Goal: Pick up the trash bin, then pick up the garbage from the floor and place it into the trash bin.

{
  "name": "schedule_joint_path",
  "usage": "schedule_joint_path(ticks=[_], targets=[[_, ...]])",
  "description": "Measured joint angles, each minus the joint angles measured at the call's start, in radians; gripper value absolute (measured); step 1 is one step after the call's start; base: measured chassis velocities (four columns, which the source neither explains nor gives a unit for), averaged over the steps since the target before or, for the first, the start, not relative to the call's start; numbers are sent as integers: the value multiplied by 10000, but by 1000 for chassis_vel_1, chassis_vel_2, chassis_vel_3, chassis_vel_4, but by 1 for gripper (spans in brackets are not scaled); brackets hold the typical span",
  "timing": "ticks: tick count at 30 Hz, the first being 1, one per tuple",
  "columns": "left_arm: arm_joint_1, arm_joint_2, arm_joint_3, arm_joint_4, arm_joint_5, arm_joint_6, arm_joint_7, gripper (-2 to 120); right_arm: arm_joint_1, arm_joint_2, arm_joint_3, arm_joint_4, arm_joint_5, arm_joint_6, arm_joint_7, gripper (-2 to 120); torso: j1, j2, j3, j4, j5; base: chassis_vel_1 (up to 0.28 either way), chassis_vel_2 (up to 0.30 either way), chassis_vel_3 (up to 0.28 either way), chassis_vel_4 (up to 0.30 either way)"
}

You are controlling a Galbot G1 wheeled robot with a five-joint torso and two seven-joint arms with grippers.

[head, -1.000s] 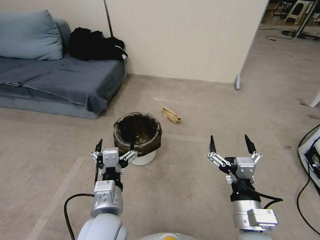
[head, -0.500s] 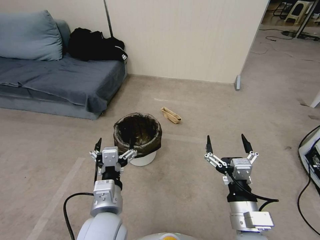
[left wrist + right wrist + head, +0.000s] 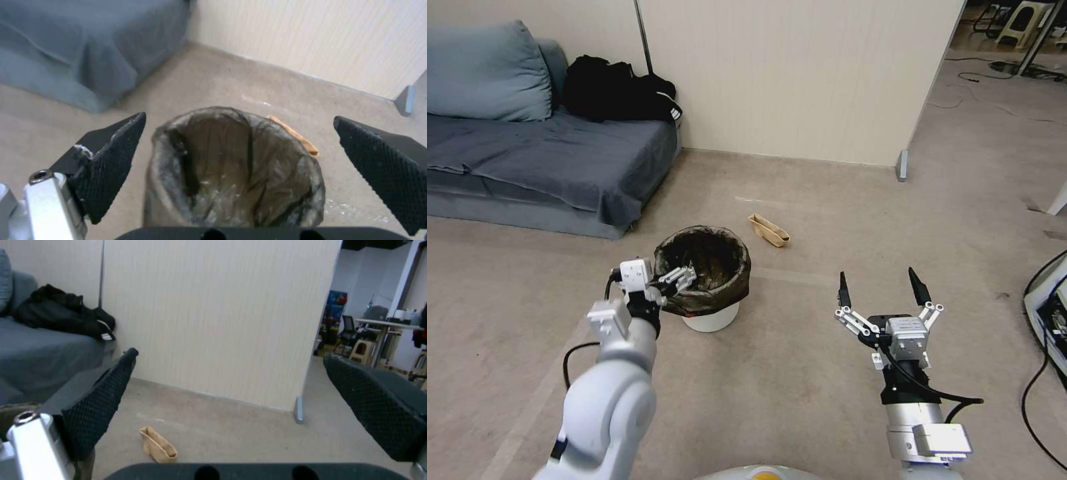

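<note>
Sofa (image 3: 540,160): grey-blue, far left against the wall, black bag (image 3: 617,90) heaped on its far end.
Floor (image 3: 800,373): beige carpet, open all round.
Trash bin (image 3: 702,275): white bucket, dark bag folded over the rim, upright on the floor centre-left.
Left hand (image 3: 650,283): right at the bin's near-left rim, fingers spread wide; the wrist view looks between both pads into the bin.
Right hand (image 3: 882,288): hovering near right, well apart from the bin, fingers spread, nothing in them.
Garbage (image 3: 768,229): one tan paper piece on the floor just beyond the bin, to its right.
</note>
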Motion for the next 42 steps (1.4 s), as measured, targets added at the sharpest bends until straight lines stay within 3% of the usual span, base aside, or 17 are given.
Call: schedule_joint_path(ticks=[7, 20, 32, 42], targets=[[-1613, 254, 105, 1517, -1855, 765, -1100, 100, 265, 0, 441, -46, 57, 0, -111, 100, 0, 0, 0, 0, 2, 0, 0, 0, 0], [-2576, 282, 40, 3104, -1573, 637, -2191, 99, 301, -1, 395, -247, 62, 31, -115, 100, 0, 0, 0, 1, 2, 0, 0, 0, 0], [-2961, 184, 147, 4400, -1384, 575, -2339, 99, 284, -1, 407, -244, 105, 46, -102, 100, 0, 0, 0, 0, 2, 0, 0, 0, 0], [-3561, 398, 264, 5874, -1742, 822, -1833, 99, 242, -2, 404, -193, 133, 95, -55, 100, 0, 0, 0, 1, 3, 0, 0, 0, 0]])
